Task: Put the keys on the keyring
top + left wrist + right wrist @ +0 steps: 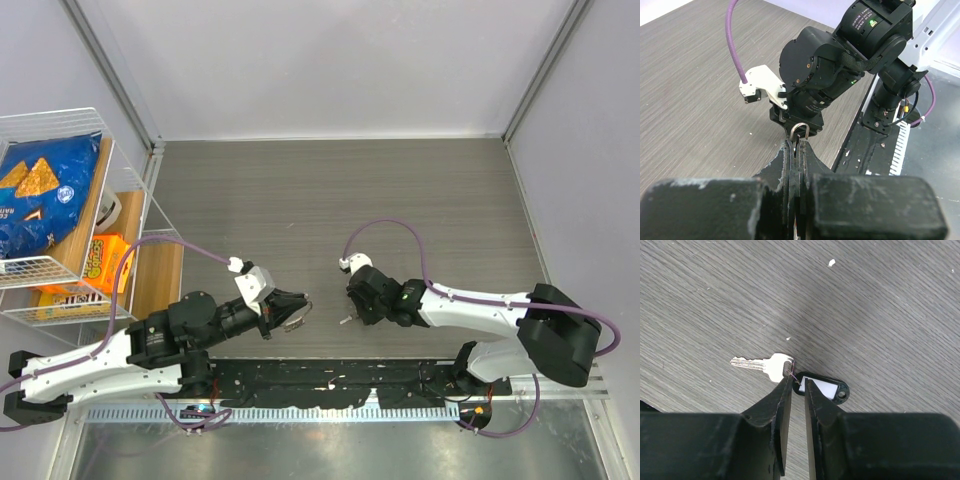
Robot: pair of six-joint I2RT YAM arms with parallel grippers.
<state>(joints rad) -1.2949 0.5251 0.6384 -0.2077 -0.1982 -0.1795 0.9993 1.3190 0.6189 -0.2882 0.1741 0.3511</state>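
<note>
Grey woodgrain table (330,190) w/ silver key (757,364) + black tag (822,386) on it.

Grey wood-grain desk (330,190) stretching out ahead of the left gripper (303,310), pale plain walls (330,60) closing it in. Off to that gripper's left, a white wire rack (60,118), blue chip bag (40,195) and orange snack packs (100,260) on it. Light's even, soft.

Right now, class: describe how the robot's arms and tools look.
The left arm and right arm have white links with black joints. A purple cable loops to each white wrist mount. The left tool and right tool each have two scuffed black fingers. A green light glows on the right arm.
</note>
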